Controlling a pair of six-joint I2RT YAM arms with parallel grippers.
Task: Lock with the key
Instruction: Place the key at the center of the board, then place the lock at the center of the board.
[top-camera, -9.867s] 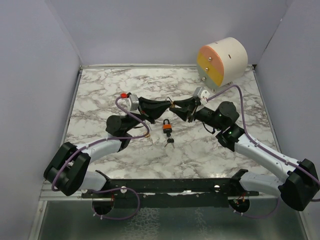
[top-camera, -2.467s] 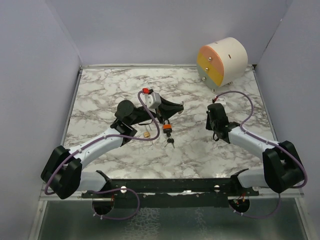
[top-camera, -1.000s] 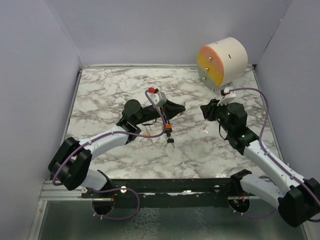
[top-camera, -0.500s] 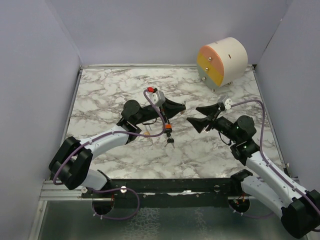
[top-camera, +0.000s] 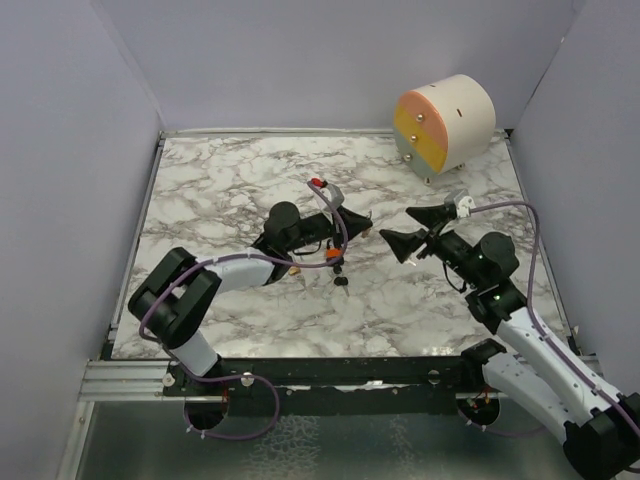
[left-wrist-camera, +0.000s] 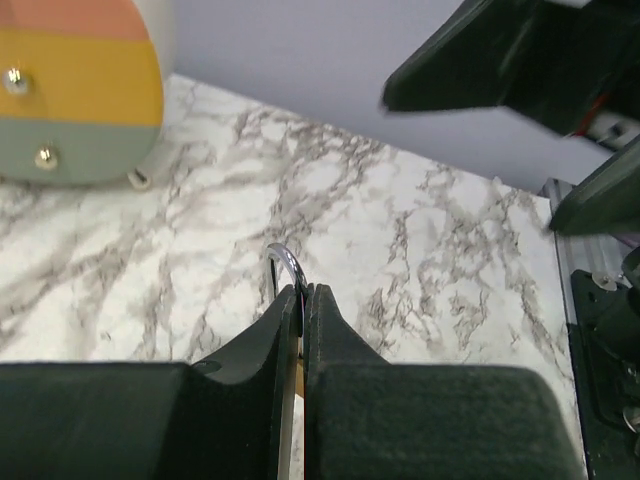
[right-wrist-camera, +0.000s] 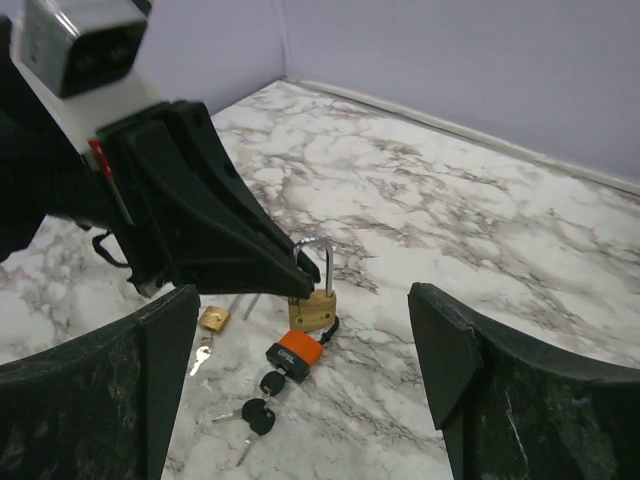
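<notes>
Steady the padlock by its shackle, pinched between the closed jaws of the left end effector. Padlock body hanging under that pinch, about mid-desk, with the keys trailing on the surface.

Bring in the right end effector, spread wide and holding nothing, level with the padlock. Centre the grip on the padlock body before closing. Steer clear of the black keys on the ring beside it. Cannot tell whether the shackle is fully seated, so probably press it home, then twist slowly to avoid wrenching the padlock from the left pinch.

Underneath, a white marbled desk, glossy and likely slippery. Around it, plain lilac walls and a striped drum at the far right corner.
</notes>
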